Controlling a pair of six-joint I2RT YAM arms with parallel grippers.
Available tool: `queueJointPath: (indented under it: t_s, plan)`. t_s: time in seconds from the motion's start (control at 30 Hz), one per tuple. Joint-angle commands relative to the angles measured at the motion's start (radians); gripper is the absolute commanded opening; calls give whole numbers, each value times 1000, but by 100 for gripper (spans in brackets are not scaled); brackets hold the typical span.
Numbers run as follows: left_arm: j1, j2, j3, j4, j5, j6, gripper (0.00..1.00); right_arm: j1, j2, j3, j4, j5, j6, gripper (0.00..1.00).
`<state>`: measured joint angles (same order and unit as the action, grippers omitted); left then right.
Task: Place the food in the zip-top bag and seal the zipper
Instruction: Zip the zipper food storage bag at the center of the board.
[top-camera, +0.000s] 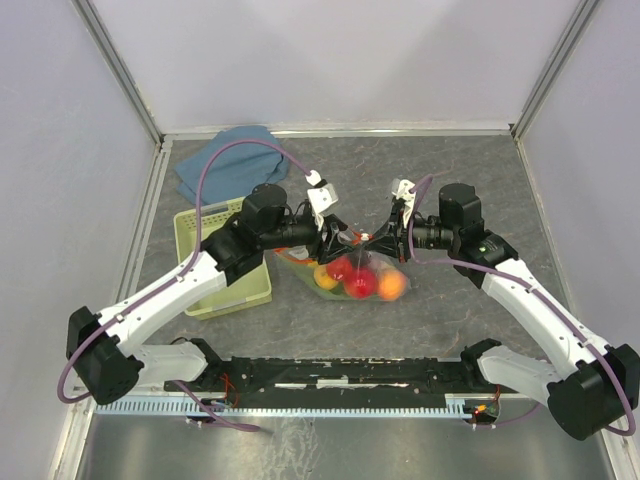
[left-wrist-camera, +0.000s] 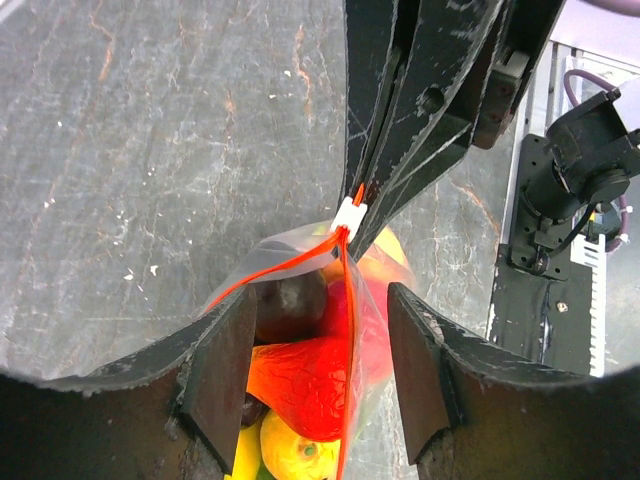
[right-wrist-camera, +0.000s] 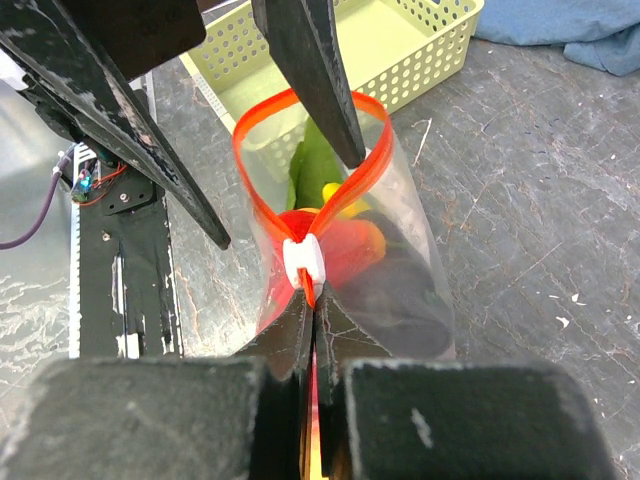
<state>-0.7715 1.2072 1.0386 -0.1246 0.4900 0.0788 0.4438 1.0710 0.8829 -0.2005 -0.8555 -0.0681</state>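
1. The right gripper is clamped on the zipper, just behind its white slider.
2. The left gripper gapes wide, one finger inside the zip-top bag mouth and one outside.
3. The bag holds the food: red, yellow, green and dark pieces.
4. A pale green basket stands just beside it on the table.

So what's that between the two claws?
A clear bag holding toy fruit sits between the left claw and the right claw, clearest in the top view.
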Motion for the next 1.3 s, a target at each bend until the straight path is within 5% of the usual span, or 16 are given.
queueJointPath:
  t_s: [0.0,0.57,0.73,1.1,1.27]
  plan:
    - [-3,1,64,52,21,77,63,-3,-12,59,41,-35,14,2]
    - [-2,110,128,74,172,143,61,-2,1,52,48,-47,21,2]
    - [-3,147,142,64,193,145,48,-2,-7,48,50,-49,22,2]
    - [0,121,118,58,205,159,4,-3,-20,23,74,-31,31,2]
    - [7,89,80,44,168,157,3,-5,-44,6,104,-3,46,2]
